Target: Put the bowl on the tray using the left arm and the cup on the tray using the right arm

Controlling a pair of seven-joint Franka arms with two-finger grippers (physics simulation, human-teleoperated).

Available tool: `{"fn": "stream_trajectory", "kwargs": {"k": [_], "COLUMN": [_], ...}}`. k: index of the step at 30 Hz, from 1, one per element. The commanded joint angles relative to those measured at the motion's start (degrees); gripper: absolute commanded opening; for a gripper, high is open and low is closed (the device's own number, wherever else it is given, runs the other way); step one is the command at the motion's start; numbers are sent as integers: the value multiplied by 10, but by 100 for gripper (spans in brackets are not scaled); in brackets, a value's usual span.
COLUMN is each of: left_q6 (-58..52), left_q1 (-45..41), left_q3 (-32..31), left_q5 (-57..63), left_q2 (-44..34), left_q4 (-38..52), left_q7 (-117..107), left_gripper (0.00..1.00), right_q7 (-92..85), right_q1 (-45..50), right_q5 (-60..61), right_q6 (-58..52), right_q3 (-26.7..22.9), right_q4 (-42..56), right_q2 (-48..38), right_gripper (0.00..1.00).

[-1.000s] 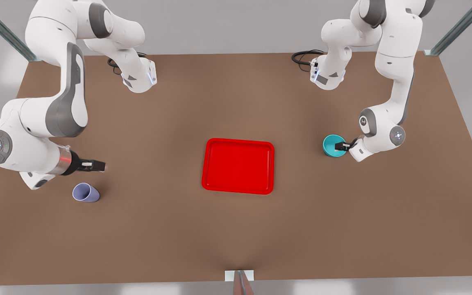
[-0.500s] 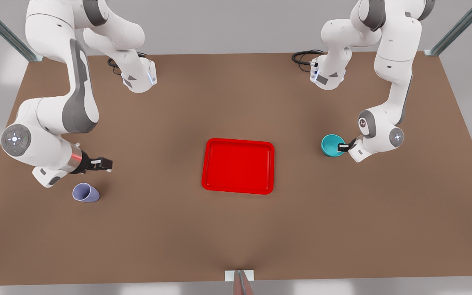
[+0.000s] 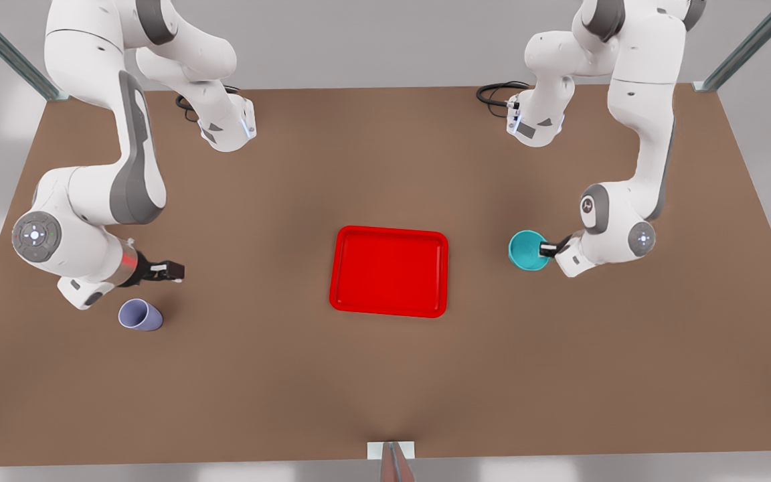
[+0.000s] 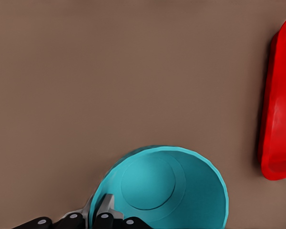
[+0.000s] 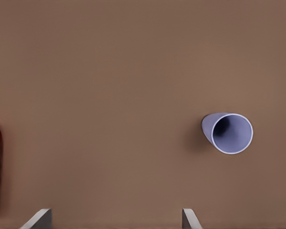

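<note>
Left tool [image 3: 545, 250] gripping bowl [image 3: 526, 250] rim, right tool [image 3: 173, 271] open above cup [image 3: 139, 314]

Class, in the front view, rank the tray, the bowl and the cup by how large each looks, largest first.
1. The tray, clearly largest.
2. The bowl, pinched at its rim by the left gripper.
3. The cup, only slightly smaller than the bowl, so that ranking is close; the open right gripper hovers nearby.

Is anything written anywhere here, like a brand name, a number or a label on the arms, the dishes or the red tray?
There are no readable words or numbers.
The tray, the bowl and the cup are plain, with no print.
The round caps on the arm joints carry small light marks and dots, no letters.
One joint near the bowl has a tiny dark emblem, too small to read.
</note>
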Motion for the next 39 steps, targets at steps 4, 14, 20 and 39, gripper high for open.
{"fn": "stream_trajectory", "kwargs": {"k": [4,14,20,39], "left_q6": [-4,88,92,-379], "left_q1": [-53,-189,-200,-44], "left_q3": [-65,-64,-62,23], "left_q5": [-31,-83,-73,207], "left_q2": [47,184,214,-37], "left_q4": [83,213,213,439], "left_q7": [-157,-313,-301,-132], "left_gripper": [21,21,36,100], "right_q7": [-2,-3,-25,-117], "right_q1": [1,0,-5,-51], "right_q5": [-16,-49,-48,44], "right_q6": [8,137,231,300], "right_q3": [-1,-33,-59,-70], "right_q4": [-2,-62,-124,-124], "right_q2": [4,17,43,158], "right_gripper": [100,100,100,100]}}
